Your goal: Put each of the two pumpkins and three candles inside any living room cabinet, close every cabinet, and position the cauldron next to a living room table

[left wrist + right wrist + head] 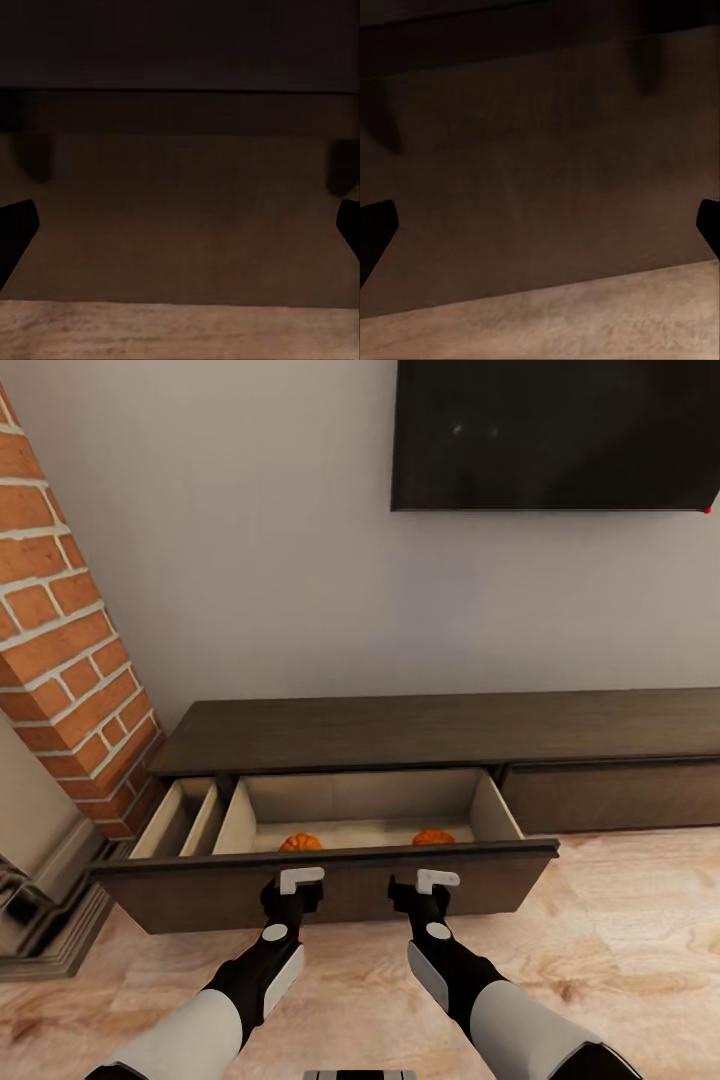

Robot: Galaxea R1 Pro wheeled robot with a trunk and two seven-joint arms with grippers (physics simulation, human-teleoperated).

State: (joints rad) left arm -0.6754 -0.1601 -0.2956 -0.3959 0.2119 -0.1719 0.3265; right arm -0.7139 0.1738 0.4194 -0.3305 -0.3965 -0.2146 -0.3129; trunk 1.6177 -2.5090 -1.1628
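The cabinet (450,725) is a long low dark-brown unit against the wall, with its wide left drawer (330,885) pulled out. Two orange pumpkins lie in the drawer's pale inside, one at the left (300,842) and one at the right (433,837), both half hidden behind the drawer front. My left gripper (298,892) and right gripper (430,892) are side by side, close up to that drawer front. In the wrist views, the left gripper (180,232) and right gripper (540,232) are both open, holding nothing, and face the dark panel.
A red brick chimney (70,650) and a grey stone hearth base (50,920) stand at the left. A dark TV (555,435) hangs on the wall above. The cabinet's right drawer front (610,795) is shut. Pale wood floor (610,940) lies under my arms.
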